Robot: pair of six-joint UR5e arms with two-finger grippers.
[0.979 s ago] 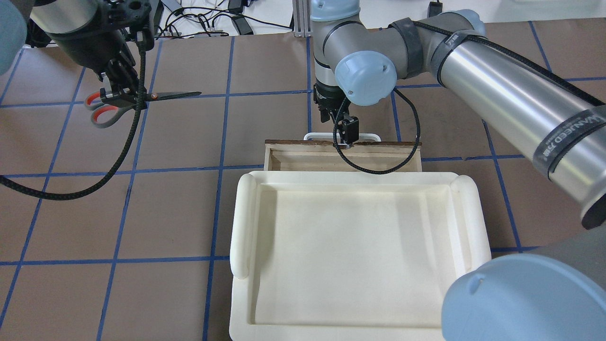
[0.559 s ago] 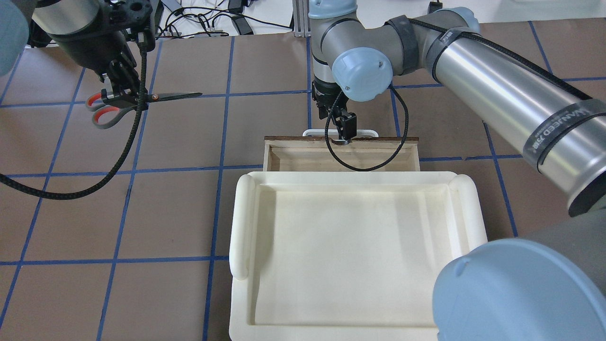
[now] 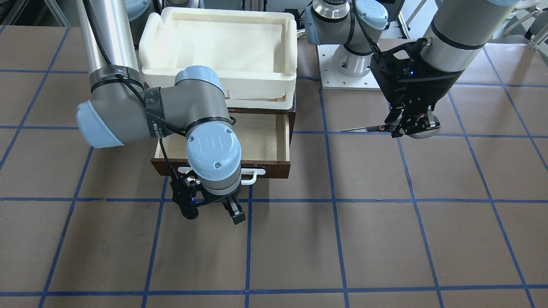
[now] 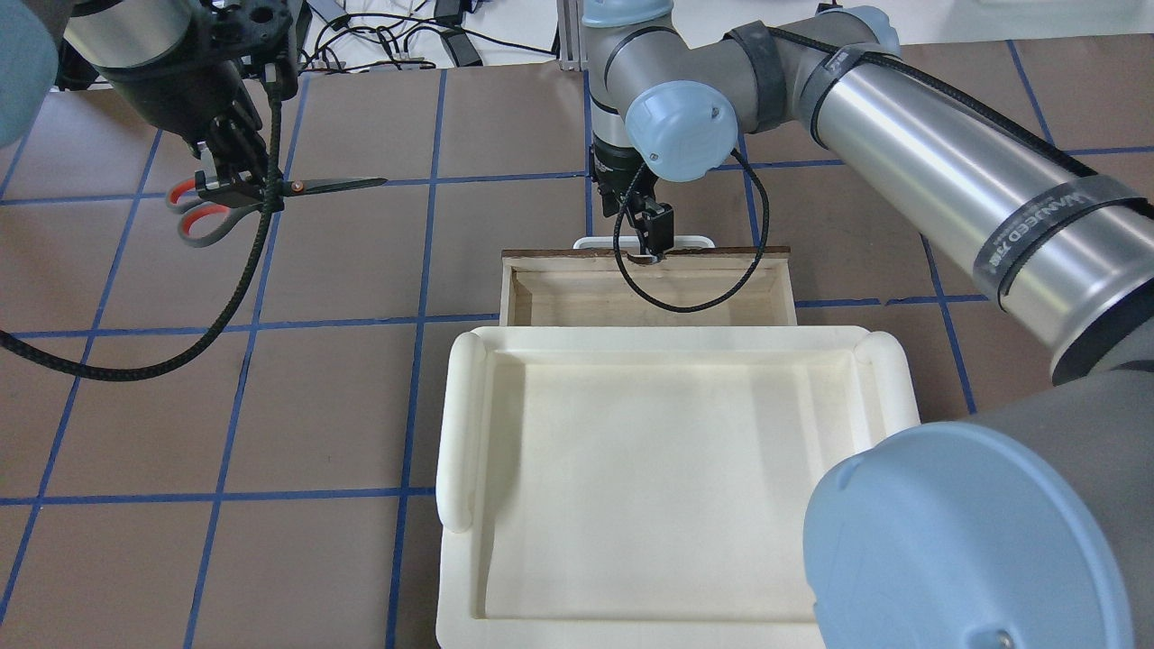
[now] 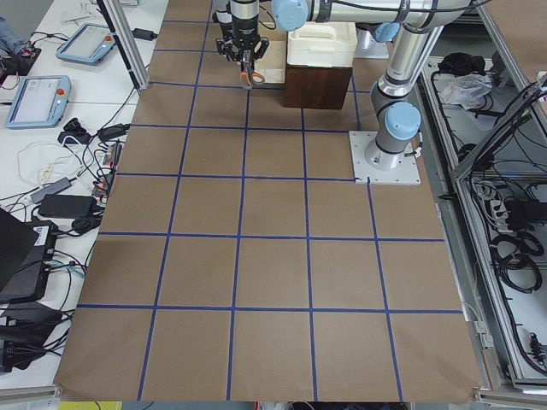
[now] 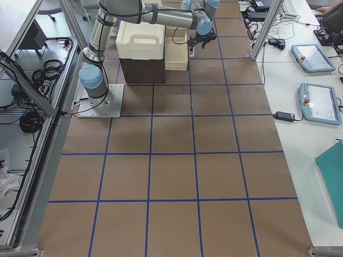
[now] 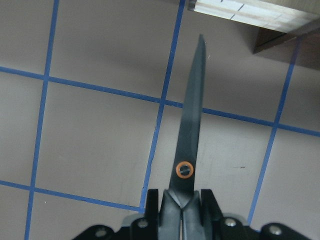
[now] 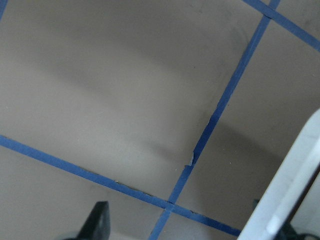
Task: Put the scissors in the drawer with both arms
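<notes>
- Left gripper: jaws closed on the scissors, gripping them just behind the pivot, between the blades and the finger loops; in the left wrist-mounted view the two black fingers sit tight against either side of the shank
- Scissors, front-facing view: held level over the brown table, blades shut into a single point; the grey handles with orange-red inner loops stick out on the far side of the gripper from the drawer
- Position of the scissors: on the robot's left side of the table, well apart from the drawer, with the blade tip pointing towards it
- Left wrist-mounted view: the blade runs up the frame, its tip directed at a pale plywood edge in the upper right corner
- Drawer: pulled out from under the cream-white tray, pale plywood interior exposed, nothing lying inside
- Right gripper: hanging at the front of the drawer, over the white bar handle
- Right wrist-mounted view: jaws stand apart, one black finger at lower left and the white handle at the right edge; nothing is clamped, and contact with the handle cannot be told
- Black cable: loops down from the right wrist across the open drawer
</notes>
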